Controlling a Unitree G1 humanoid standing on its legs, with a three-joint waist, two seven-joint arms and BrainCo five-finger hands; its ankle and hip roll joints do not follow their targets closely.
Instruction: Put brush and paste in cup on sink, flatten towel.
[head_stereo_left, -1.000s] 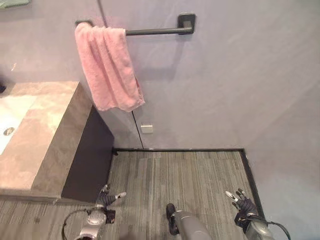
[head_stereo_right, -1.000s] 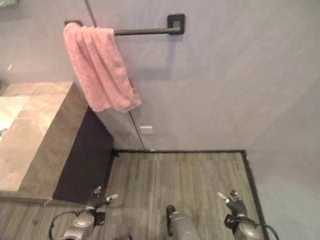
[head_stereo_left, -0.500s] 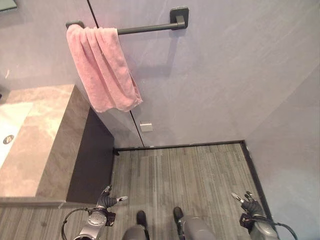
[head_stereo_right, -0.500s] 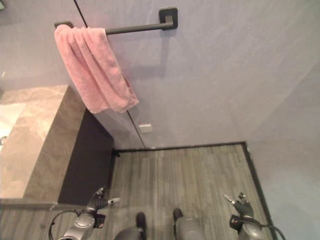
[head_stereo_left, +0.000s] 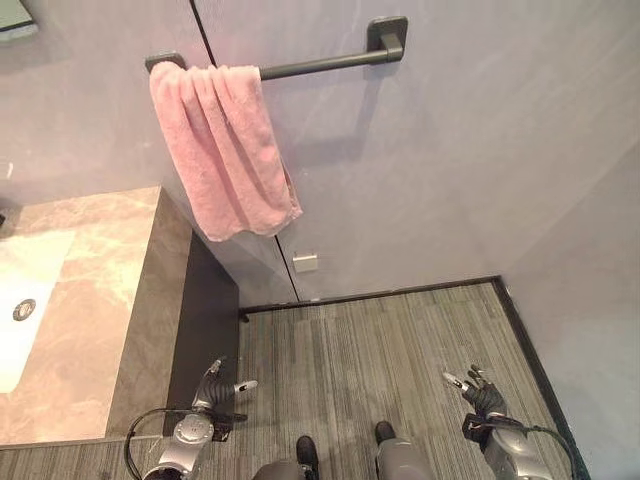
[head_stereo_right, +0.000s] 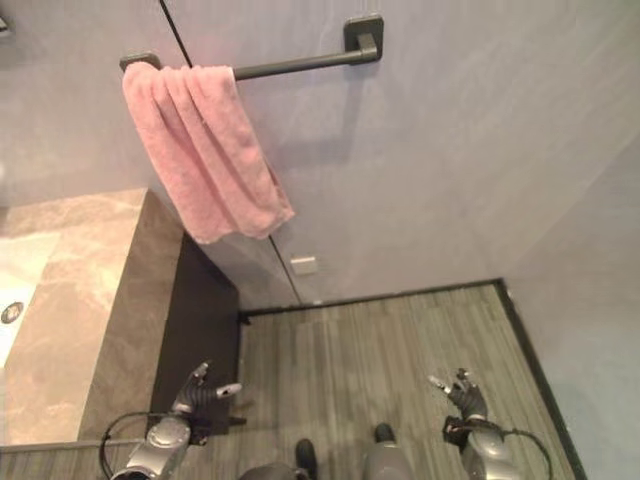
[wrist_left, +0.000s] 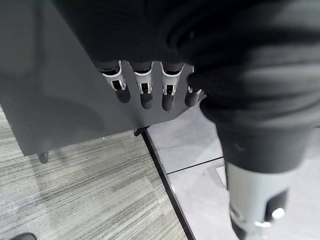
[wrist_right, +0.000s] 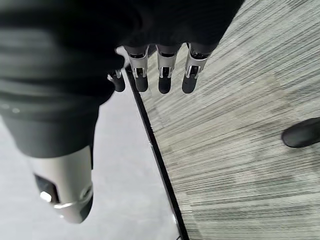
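Pink terry towel (head_stereo_left: 222, 145): hangs bunched in folds over left end of dark metal wall bar (head_stereo_left: 320, 64), lower edge slanted, above right end of beige marble-look counter (head_stereo_left: 95, 300). White sink basin (head_stereo_left: 25, 300) w/ round drain set in counter, far left. Small white wall plate (head_stereo_left: 305, 262) below towel, near grey striped floor (head_stereo_left: 380, 340).
L hand (head_stereo_left: 218, 384): low beside dark cabinet side (head_stereo_left: 205, 330), fingers straight, spread, holding nothing.
R hand (head_stereo_left: 474, 390): low near right wall, fingers extended, relaxed, holding nothing.
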